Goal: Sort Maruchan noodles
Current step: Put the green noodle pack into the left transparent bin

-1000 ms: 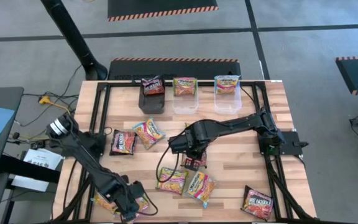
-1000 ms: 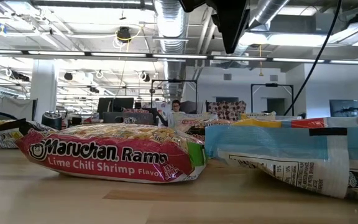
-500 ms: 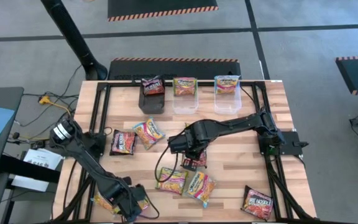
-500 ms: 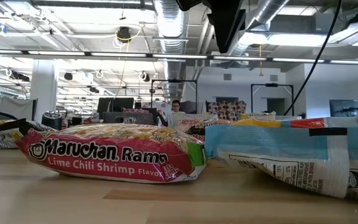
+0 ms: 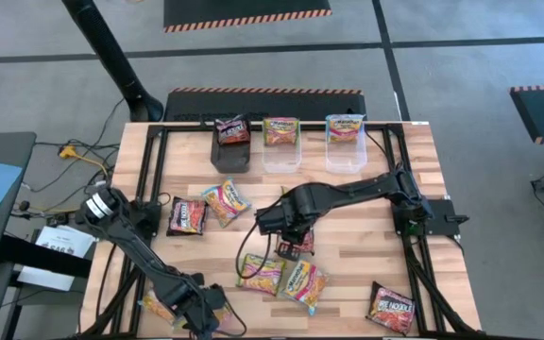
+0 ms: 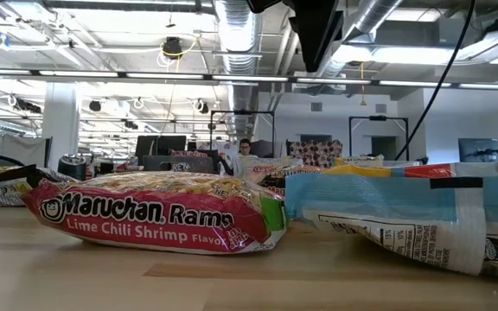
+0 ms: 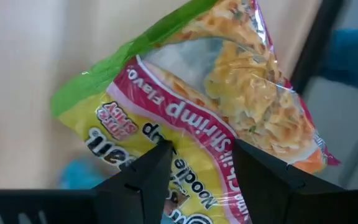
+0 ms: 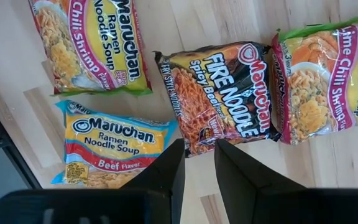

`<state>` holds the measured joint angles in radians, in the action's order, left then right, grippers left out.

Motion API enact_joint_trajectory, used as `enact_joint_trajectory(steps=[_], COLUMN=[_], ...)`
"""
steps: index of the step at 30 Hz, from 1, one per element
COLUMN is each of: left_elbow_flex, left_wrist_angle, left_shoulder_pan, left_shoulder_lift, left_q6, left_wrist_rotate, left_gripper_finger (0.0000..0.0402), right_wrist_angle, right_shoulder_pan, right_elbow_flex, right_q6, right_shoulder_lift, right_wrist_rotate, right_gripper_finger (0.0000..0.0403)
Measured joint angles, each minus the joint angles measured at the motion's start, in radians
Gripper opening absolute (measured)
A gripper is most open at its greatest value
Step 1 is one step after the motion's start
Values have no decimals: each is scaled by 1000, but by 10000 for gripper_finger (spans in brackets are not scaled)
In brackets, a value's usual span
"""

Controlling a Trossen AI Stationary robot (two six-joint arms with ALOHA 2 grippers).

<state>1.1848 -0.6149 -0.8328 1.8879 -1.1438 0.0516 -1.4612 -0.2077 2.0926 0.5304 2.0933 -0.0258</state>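
While the left gripper (image 5: 199,316) hangs at the near-left corner of the worktop (image 5: 366,247), its fingers (image 7: 143,177) stand apart over a Lime Chili Shrimp packet (image 7: 197,118) with a green end, which lies flat beneath them; whether the tips touch it I cannot tell.

Taking the black tub (image 5: 231,151) at the far edge as the landmark: nearest the camera side, well away from the tub, lie two more yellow-and-pink packets (image 5: 281,276) side by side and a dark Fire Noodle packet (image 5: 391,307) toward the near-right corner.

Closer to the tub, at mid-worktop, the right gripper (image 5: 274,225) hovers with its fingers (image 8: 168,171) a little apart and holding nothing. Below it lie a Fire Noodle Spicy Beef packet (image 8: 219,96), a blue-edged Beef Flavor packet (image 8: 110,149) just beside it, and chili shrimp packets on either flank.

Nearer the tub again, to its near-left, rest a dark packet (image 5: 187,215) and a yellow one (image 5: 226,201), almost touching.

A dark packet (image 5: 232,127) sits on the black tub itself. Beside it stand two clear tubs, the middle one (image 5: 280,156) topped by an orange-green packet (image 5: 280,129), the right one (image 5: 345,153) by a light packet (image 5: 346,127).
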Motion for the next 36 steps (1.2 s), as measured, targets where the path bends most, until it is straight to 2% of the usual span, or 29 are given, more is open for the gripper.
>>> enact_joint_trajectory(steps=[4, 13, 20, 26, 36], left_elbow_flex=[-1, -4, -6, -15, -16], left_wrist_angle=[24, 64, 45, -81, -250], left_shoulder_pan=[-1, 2, 16, 66, 126], left_shoulder_lift=[15, 14, -3, -70, -203], left_q6=[-1, 44, 109, 203, 336], left_wrist_rotate=[-6, -35, -56, -100, -97], left_gripper_finger=[129, 10, 1, 0, 1], right_wrist_angle=[0, 6, 6, 4, -7], right_shoulder_pan=[-5, -8, -3, 14, 55], right_elbow_flex=[0, 0, 0, 0, 0], right_q6=[1, 4, 40, 41, 37], right_shoulder_lift=[0, 0, 0, 0, 0], right_wrist_rotate=[0, 9, 28, 28, 28], right_gripper_finger=[113, 113, 113, 113, 113])
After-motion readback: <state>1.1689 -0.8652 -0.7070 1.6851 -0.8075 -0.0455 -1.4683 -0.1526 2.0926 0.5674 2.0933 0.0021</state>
